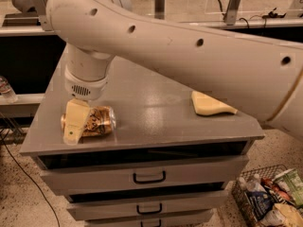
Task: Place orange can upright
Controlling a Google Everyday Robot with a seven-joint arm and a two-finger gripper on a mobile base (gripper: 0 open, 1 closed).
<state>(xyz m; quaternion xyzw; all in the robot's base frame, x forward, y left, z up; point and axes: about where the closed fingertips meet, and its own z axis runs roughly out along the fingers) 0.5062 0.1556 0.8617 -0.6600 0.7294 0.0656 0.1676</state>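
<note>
The orange can (98,120) lies on its side near the front left corner of the grey cabinet top (156,86), its length running left to right. My gripper (75,126) hangs from the big white arm (189,56) and is down at the can's left end, covering that end from the front. The can's right part shows beside the gripper. The can's top and its pull-tab are hidden.
A pale yellow sponge (210,104) lies on the right side of the cabinet top. Drawers with dark handles (149,177) are below the front edge. A wire basket with snack bags (267,200) stands on the floor at the right. A shelf with a bottle (5,89) is at the left.
</note>
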